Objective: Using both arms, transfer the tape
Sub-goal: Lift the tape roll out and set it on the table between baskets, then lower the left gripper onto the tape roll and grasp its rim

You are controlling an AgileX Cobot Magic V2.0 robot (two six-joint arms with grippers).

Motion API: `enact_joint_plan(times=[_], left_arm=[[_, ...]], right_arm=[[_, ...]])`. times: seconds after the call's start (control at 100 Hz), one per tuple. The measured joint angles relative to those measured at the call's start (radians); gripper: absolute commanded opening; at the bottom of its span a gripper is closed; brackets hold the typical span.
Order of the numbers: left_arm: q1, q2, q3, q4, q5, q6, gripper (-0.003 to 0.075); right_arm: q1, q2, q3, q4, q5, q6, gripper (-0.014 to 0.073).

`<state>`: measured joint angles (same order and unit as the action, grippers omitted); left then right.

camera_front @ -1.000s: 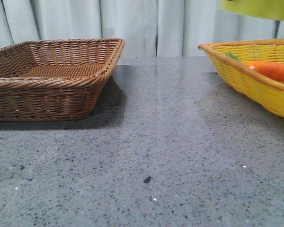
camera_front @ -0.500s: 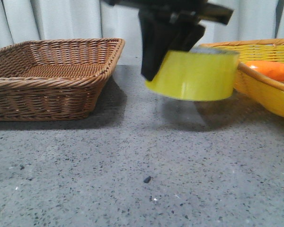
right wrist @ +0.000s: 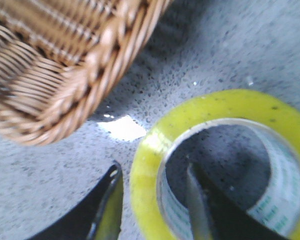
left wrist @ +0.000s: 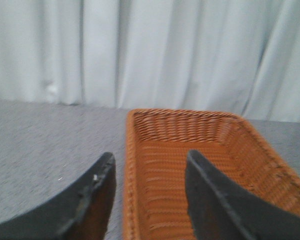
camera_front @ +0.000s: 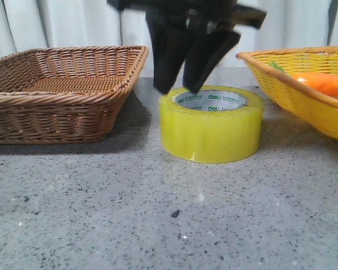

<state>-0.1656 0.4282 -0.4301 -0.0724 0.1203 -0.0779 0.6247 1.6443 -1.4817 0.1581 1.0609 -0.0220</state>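
Observation:
The tape (camera_front: 211, 126), a thick yellow roll with a white core and green lettering, stands flat on the grey table between the two baskets. My right gripper (camera_front: 178, 90) hangs over its left rim, open. In the right wrist view one finger is outside the tape's wall (right wrist: 150, 170) and one inside the core, with a gap on each side of the wall; the right gripper (right wrist: 152, 170) straddles it. My left gripper (left wrist: 150, 156) is open and empty, above the near end of the brown basket (left wrist: 130, 150). It does not show in the front view.
A brown wicker basket (camera_front: 62, 95) sits at the left, close to the tape; its corner also shows in the right wrist view (right wrist: 65, 60). A yellow wicker basket (camera_front: 304, 95) at the right holds an orange carrot-like item (camera_front: 327, 83). White curtains hang behind the table.
My right gripper carried the tape in from the upper right, lowered it to the table centre, and its jaws have opened off the roll. The tape now rests on the table.

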Motion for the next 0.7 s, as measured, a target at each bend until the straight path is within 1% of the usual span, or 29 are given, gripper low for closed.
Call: enact_joint_plan(times=[0.06, 0.16, 0.2, 0.39, 0.53, 0.58, 0.66, 0.7], left_arm=[[-0.037, 0.019, -0.026, 0.000, 0.004, 0.000, 0.0333], [-0.139, 0.073, -0.076, 0.000, 0.011, 0.000, 0.0333], [-0.186, 0.103, -0.099, 0.000, 0.017, 0.000, 0.0333], [-0.425, 0.277, -0.210, 0.065, 0.021, 0.000, 0.0334], [-0.580, 0.426, -0.299, 0.119, 0.021, 0.000, 0.0346], [-0.625, 0.483, -0.328, 0.136, 0.022, 0.000, 0.0376], [-0.689, 0.574, -0.373, 0.155, 0.031, 0.000, 0.0461], [-0.723, 0.631, -0.401, 0.162, 0.034, 0.000, 0.0489]], right_arm=[[0.000, -0.040, 0.000, -0.004, -0.002, 0.000, 0.0092], [0.000, -0.122, -0.001, -0.032, -0.014, 0.000, -0.0045], [0.000, -0.148, -0.002, -0.042, -0.014, 0.000, -0.0076], [0.000, -0.287, -0.002, -0.063, -0.016, 0.007, -0.0062], [0.000, -0.409, 0.027, -0.132, -0.039, 0.059, -0.0062], [0.000, -0.464, 0.047, -0.168, -0.044, 0.078, -0.0062], [0.000, -0.540, 0.089, -0.205, -0.044, 0.107, -0.0062], [0.000, -0.579, 0.108, -0.217, -0.044, 0.115, -0.0062]])
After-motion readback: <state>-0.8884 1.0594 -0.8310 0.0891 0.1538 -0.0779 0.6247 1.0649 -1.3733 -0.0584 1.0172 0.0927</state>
